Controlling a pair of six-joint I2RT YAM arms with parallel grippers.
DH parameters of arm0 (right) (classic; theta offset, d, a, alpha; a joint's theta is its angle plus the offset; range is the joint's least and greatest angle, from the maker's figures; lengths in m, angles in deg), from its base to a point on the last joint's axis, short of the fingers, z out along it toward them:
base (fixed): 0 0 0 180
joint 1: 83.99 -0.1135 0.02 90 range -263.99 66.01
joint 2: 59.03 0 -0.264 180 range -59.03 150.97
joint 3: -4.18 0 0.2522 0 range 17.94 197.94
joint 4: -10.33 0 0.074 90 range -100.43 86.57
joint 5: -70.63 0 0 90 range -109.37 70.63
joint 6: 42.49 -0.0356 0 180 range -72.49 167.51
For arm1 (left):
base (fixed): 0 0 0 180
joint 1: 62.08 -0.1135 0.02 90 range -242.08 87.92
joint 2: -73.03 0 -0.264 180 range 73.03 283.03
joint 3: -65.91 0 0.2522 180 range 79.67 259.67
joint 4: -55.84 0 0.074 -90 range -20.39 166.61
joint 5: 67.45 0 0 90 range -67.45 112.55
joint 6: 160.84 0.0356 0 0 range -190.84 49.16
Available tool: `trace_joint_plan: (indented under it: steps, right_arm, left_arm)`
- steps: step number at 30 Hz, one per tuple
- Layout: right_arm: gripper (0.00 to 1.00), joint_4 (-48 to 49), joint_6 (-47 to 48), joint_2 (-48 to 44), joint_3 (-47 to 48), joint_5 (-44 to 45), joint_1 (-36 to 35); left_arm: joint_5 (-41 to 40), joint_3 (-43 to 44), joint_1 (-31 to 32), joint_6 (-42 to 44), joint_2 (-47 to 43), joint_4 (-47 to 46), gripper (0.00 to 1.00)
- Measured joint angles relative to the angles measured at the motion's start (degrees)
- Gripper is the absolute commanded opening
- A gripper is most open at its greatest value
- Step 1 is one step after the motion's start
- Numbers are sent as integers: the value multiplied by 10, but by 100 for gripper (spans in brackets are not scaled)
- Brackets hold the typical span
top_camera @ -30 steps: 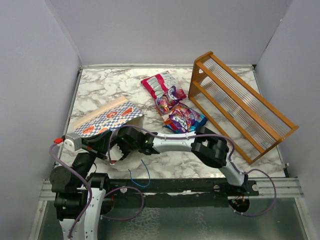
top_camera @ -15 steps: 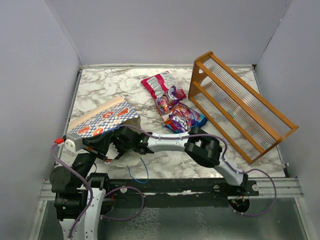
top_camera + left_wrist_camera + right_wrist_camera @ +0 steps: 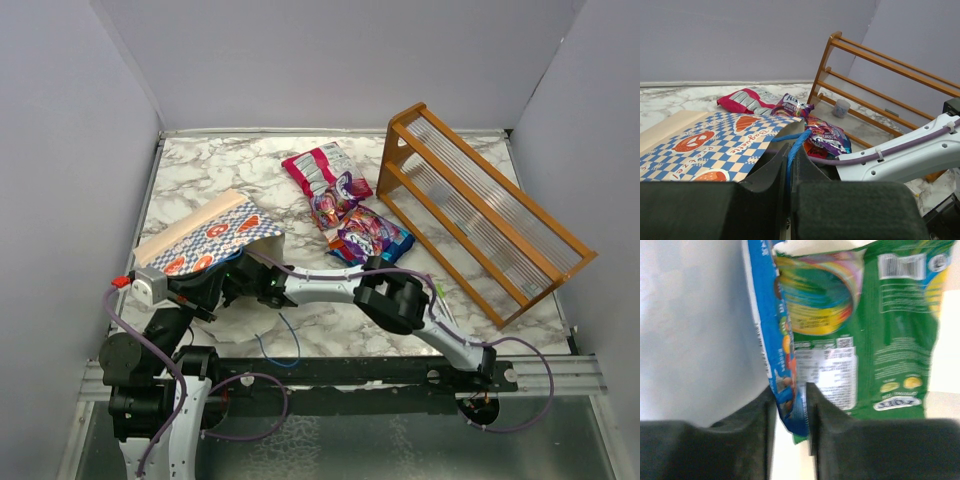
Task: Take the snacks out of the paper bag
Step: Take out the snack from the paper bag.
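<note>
The paper bag [image 3: 205, 232], blue-and-white checkered and printed "Baguette" beside red motifs, lies on its side near the left edge of the counter [image 3: 200, 170], toward the near-left corner, with its blue cord handle pinched in the closed left claw [image 3: 788, 200]. Within its cream interior the right claw [image 3: 790, 390] grips the edge of a blue packet [image 3: 767, 335], which touches a green packet [image 3: 890, 330] bearing a rainbow graphic and a barcode, its lettering too blurred to read. A pink-and-white packet [image 3: 318, 167] and a purple packet [image 3: 372, 235] lie mid-counter toward the far edge, beside the wooden rack [image 3: 480, 215] at the right edge.
</note>
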Motion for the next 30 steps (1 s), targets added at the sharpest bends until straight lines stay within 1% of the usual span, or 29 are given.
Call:
trace_joint_plan:
  steps: [4, 7, 13, 15, 18, 22, 26, 30]
  right_arm:
    - [21, 19, -13, 13, 26, 12, 5]
    - [14, 25, -19, 20, 37, 14, 7]
    - [6, 30, -26, 21, 41, 13, 17]
    - [3, 33, -26, 17, 29, 13, 18]
    - [1, 31, -26, -7, -18, 10, 19]
    - [1, 29, -26, -65, -96, 0, 19]
    - [1, 30, -30, -147, -173, -9, 18]
    - [1, 34, -46, -220, -220, -12, 11]
  left_arm:
    - [0, 0, 0, 0, 0, 0, 0]
    - [0, 0, 0, 0, 0, 0, 0]
    - [0, 0, 0, 0, 0, 0, 0]
    - [0, 0, 0, 0, 0, 0, 0]
    - [-1, 0, 0, 0, 0, 0, 0]
    - [-9, -1, 0, 0, 0, 1, 0]
    - [-23, -2, -1, -2, 0, 1, 0]
    - [-35, -3, -5, -4, 0, 2, 0]
